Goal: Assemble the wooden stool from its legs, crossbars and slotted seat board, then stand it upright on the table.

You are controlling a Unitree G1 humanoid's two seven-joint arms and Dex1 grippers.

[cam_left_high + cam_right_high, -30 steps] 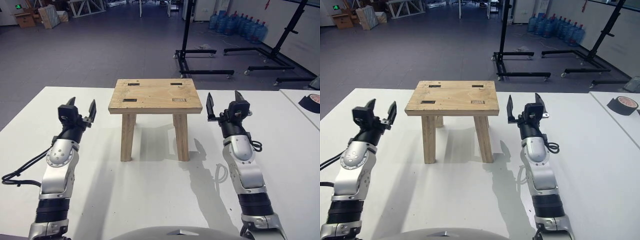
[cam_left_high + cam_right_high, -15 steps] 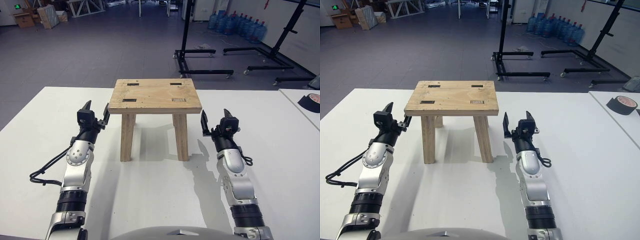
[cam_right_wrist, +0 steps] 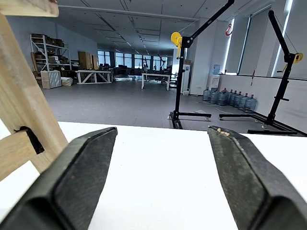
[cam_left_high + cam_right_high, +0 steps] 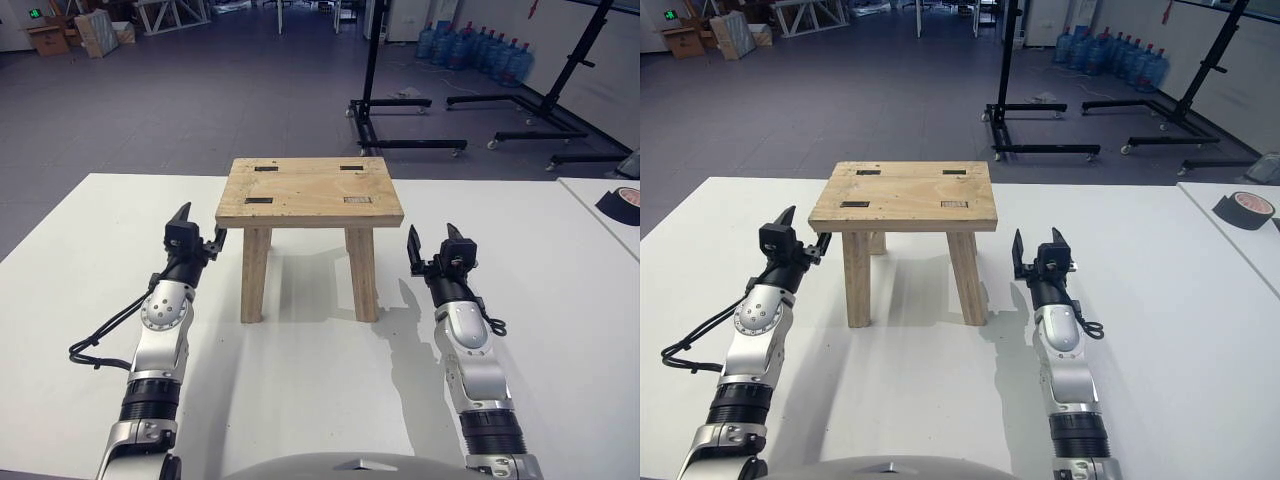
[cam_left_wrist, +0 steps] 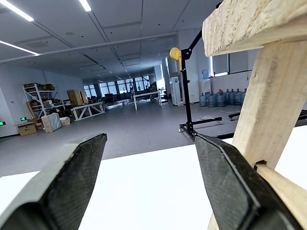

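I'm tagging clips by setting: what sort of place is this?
Probably a warehouse-style lab or workshop: a wide, open grey floor, black wheeled stands, water jugs grouped by the far wall, and cardboard boxes in the back corner.

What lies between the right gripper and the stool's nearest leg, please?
Just bare table, partly in shadow, separates the right gripper from that leg, as the left eye view shows.

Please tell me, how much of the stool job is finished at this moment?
Done: the stool stands upright on the table, with the seat on its legs and a crossbar set into a leg. In hand: nothing. The left gripper and right gripper are open, one at each side of the stool. Left: seemingly nothing.
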